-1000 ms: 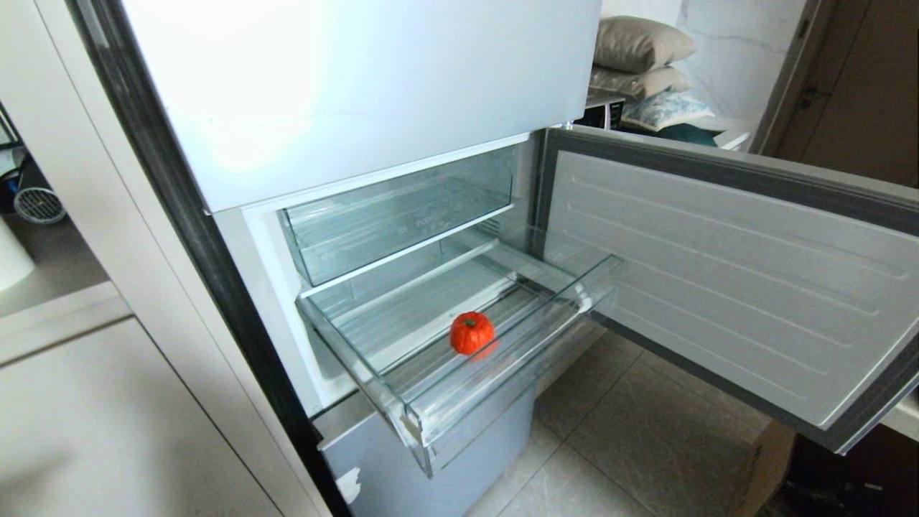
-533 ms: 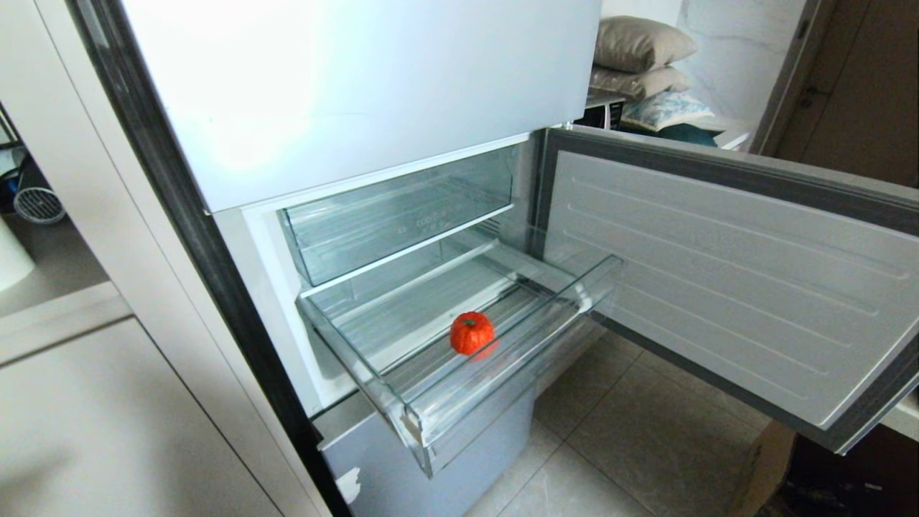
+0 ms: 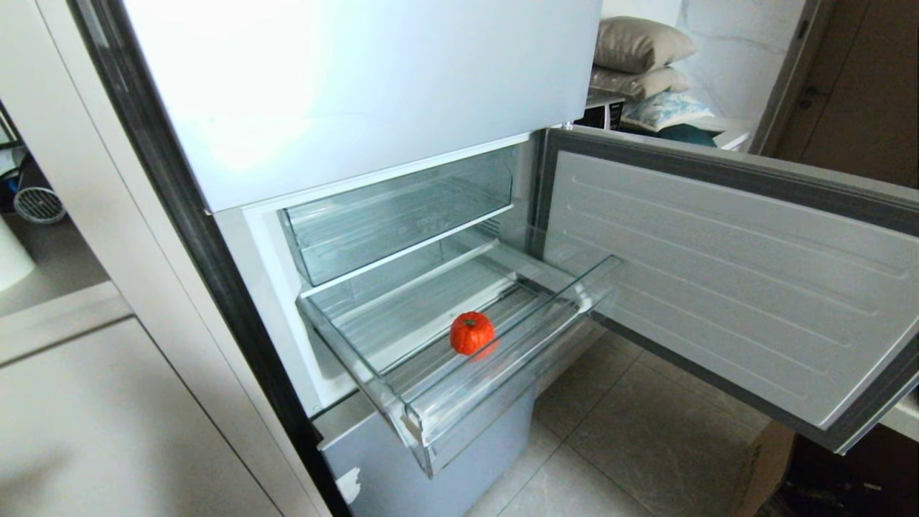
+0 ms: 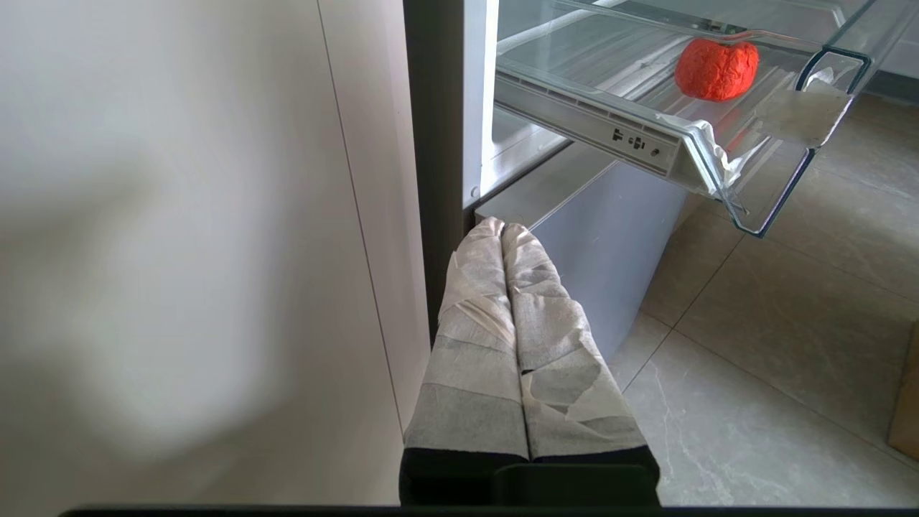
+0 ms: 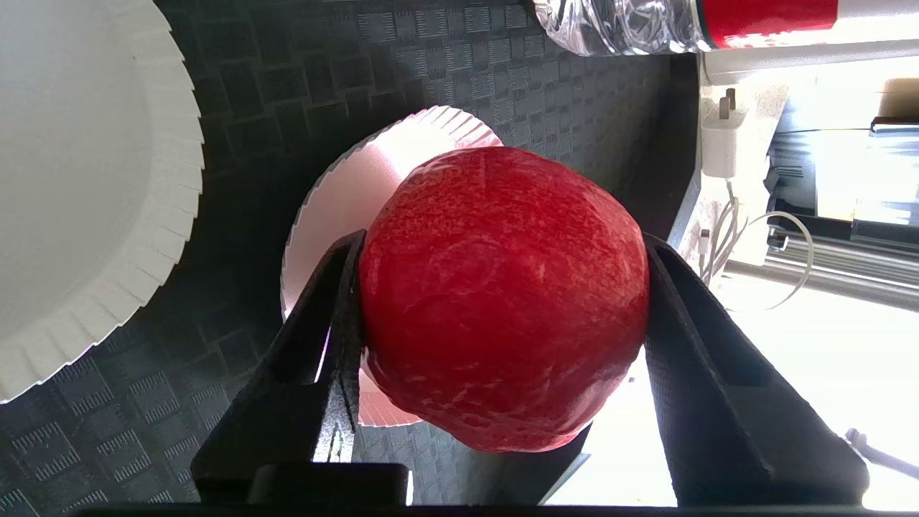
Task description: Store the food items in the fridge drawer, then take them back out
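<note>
Meanwhile, the right hand (image 5: 502, 301) is clamped on the round red fruit (image 5: 502, 294) above a paper plate (image 5: 373, 179); it must next, I judge, be let go onto the plate; left hand (image 4: 502, 237) pressed together, parked.

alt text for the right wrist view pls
The right tool is clamped on a round red toy fruit, held above a small white paper plate on a dark patterned mat. A larger paper plate and a red-labelled water bottle lie nearby.

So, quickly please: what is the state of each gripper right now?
Left gripper: shut, holding nothing, low beside the fridge.
Right gripper: shut on the red fruit, above a paper plate.
</note>
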Robot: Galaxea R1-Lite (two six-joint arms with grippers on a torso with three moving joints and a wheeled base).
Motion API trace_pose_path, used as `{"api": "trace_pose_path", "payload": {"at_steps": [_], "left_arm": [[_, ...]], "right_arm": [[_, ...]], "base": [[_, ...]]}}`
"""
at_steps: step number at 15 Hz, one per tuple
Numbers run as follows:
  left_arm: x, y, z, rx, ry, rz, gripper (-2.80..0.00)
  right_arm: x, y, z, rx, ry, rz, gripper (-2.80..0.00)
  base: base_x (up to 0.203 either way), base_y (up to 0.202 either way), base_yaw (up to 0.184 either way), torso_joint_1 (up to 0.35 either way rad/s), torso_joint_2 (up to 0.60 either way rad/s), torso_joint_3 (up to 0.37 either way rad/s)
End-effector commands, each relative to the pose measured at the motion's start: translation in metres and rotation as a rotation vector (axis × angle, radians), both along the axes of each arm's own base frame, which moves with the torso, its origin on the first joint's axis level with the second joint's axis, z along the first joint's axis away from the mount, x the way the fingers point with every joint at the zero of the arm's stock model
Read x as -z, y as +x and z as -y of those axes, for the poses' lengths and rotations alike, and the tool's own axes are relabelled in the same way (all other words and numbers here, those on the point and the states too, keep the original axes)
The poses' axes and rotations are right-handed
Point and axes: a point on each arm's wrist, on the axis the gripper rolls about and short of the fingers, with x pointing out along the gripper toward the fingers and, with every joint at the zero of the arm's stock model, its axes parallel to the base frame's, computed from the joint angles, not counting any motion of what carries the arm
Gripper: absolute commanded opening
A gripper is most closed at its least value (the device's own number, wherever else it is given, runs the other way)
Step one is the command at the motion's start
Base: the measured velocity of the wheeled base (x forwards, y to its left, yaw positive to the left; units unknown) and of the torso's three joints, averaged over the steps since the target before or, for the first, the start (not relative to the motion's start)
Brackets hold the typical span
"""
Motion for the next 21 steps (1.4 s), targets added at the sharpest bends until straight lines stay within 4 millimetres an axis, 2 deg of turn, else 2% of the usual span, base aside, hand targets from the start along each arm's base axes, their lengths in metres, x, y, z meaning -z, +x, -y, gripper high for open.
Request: {"api": "trace_pose_path", "payload": {"at_steps": [1,6,7,8,21], "left_arm": [[0.0,0.0,0.0,0.0,0.0,0.0,-2.8],[0.0,0.0,0.0,0.0,0.0,0.0,-2.8],[0.0,0.0,0.0,0.0,0.0,0.0,-2.8],[0.0,0.0,0.0,0.0,0.0,0.0,-2.8],[0.0,0.0,0.0,0.0,0.0,0.0,-2.8]], "right_arm": [[0.002,0.0,0.0,-0.003,0.002,-0.007,-2.8],[0.0,0.0,0.0,-0.004,-0.003,-0.003,-2.8],[0.0,0.0,0.0,-0.004,-0.004,-0.001,-2.67],[0.0,0.0,0.0,-0.004,-0.003,0.0,0.0],[-0.009,0.001,0.001,-0.011,-0.024,0.019,0.0]], "base": [[0.0,0.0,0.0,0.0,0.0,0.0],[0.0,0.0,0.0,0.0,0.0,0.0],[0.0,0.0,0.0,0.0,0.0,0.0],[0.0,0.0,0.0,0.0,0.0,0.0],[0.0,0.0,0.0,0.0,0.0,0.0]]}}
